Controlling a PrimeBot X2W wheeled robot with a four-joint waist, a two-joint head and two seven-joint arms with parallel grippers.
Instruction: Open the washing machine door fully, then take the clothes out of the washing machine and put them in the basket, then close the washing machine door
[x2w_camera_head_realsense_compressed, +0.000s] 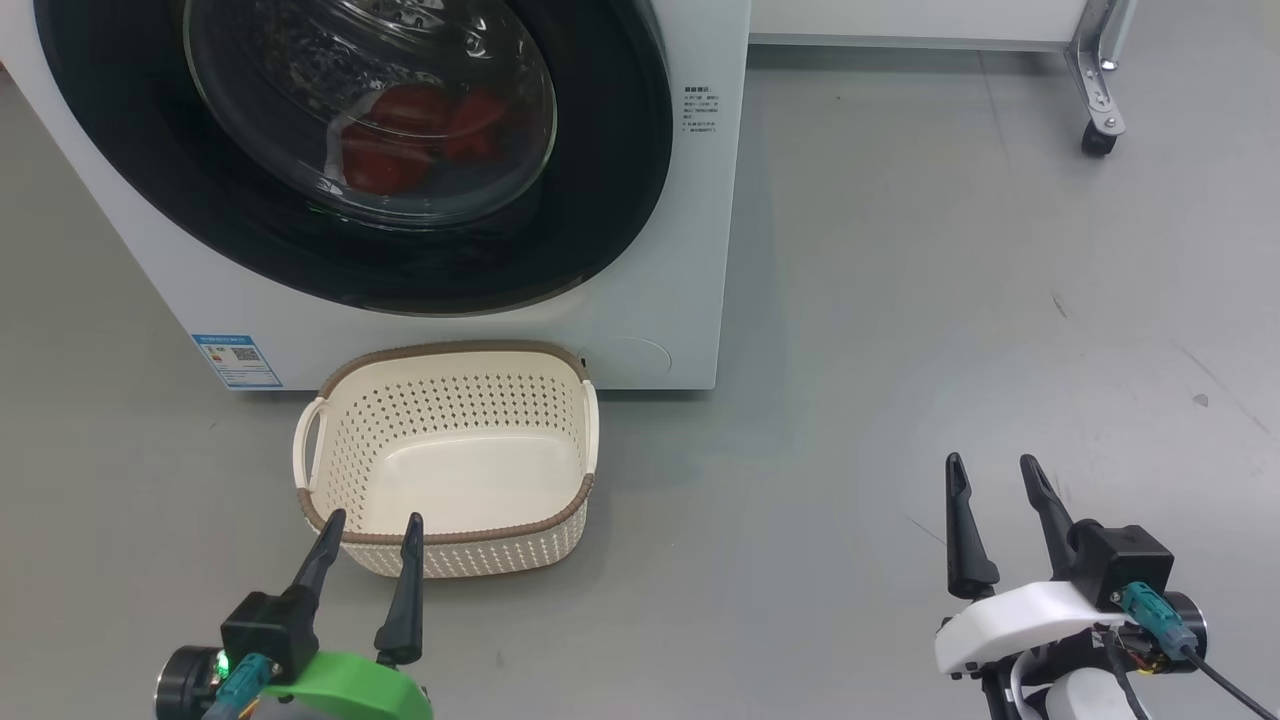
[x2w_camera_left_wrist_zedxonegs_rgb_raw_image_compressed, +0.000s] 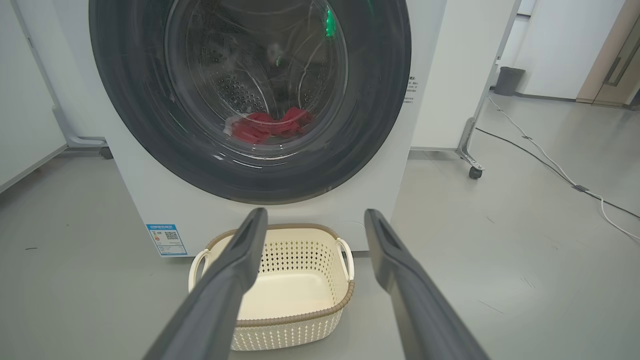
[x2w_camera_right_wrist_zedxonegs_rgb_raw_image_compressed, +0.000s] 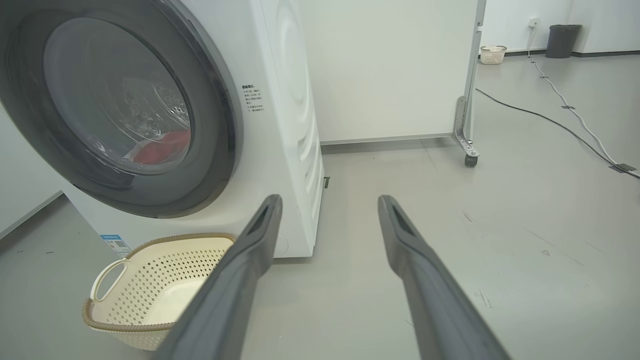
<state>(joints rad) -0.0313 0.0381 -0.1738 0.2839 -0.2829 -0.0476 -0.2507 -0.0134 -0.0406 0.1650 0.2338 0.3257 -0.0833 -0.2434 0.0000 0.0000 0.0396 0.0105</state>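
Where the head view looks down, the left gripper (x2w_camera_head_realsense_compressed: 374, 518) has its jaws released and empty, tips at the near rim of the small cream perforated plastic basket (x2w_camera_head_realsense_compressed: 450, 350) with a brown woven-look rim. Beyond the jaws stands the big white washing machine (x2w_camera_head_realsense_compressed: 690, 250), its round black-rimmed glass door (x2w_camera_head_realsense_compressed: 620, 200) closed, the bright red fabric clothes (x2w_camera_head_realsense_compressed: 400, 140) behind the glass. The right gripper (x2w_camera_head_realsense_compressed: 991, 461), jaws also released, is well apart, right of the basket. In the left wrist view the basket lies between and ahead of the jaws, the clothes above it. In the right wrist view basket and door lie left of the jaws.
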